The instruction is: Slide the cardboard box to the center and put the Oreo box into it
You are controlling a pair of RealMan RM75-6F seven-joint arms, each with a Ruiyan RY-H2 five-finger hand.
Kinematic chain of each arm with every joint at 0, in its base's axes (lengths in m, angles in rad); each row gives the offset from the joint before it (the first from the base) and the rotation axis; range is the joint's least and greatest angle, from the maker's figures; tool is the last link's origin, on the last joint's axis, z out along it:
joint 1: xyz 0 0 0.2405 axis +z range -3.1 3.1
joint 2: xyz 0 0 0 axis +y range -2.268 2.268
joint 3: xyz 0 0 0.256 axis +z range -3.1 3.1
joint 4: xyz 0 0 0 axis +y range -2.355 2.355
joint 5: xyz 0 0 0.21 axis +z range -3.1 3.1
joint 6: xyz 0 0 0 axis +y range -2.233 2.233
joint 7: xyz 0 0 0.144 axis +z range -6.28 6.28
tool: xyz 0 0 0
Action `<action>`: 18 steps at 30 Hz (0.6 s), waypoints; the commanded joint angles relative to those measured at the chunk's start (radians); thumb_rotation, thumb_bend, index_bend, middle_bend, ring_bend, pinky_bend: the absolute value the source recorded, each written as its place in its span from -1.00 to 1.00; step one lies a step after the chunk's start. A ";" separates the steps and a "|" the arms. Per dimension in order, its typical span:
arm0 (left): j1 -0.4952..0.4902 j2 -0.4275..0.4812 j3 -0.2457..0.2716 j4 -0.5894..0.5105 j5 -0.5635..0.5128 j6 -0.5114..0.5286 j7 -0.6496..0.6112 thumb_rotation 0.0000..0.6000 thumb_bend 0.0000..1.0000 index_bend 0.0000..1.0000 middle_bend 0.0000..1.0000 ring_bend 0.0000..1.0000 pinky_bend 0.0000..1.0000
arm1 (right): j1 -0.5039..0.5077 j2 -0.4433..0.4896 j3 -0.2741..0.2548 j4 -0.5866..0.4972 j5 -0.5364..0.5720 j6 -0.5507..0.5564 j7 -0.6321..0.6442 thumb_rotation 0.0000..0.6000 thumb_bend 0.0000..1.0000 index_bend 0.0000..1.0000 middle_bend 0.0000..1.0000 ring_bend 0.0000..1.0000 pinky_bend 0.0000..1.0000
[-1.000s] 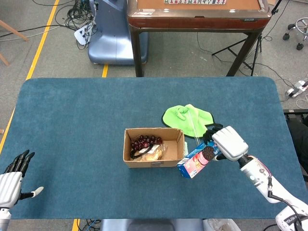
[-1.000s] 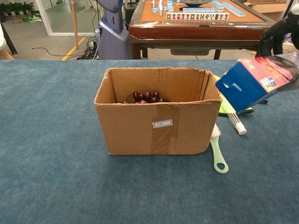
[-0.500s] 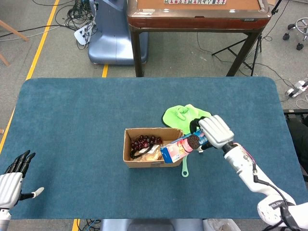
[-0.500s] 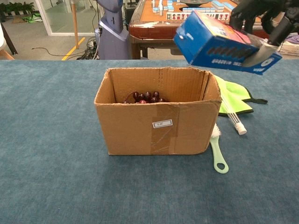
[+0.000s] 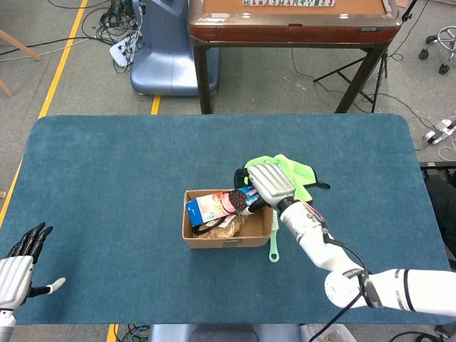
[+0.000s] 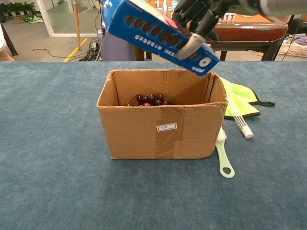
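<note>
The Oreo box, held by the right hand, hangs tilted over the cardboard box, ready for lowering and release.

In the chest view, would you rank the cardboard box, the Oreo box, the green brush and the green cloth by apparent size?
1. cardboard box
2. Oreo box, held up by the right hand
3. green cloth, partly hidden
4. green brush

No text is legible. The cardboard box carries a small white label on its near face; its print is too small to read.
</note>
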 commanded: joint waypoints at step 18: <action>0.003 0.004 -0.001 -0.001 0.002 0.000 -0.003 1.00 -0.97 -1.00 -0.97 -0.97 -0.73 | 0.045 0.046 -0.022 0.045 0.065 -0.217 0.104 1.00 -1.00 -1.00 -0.70 -0.39 0.29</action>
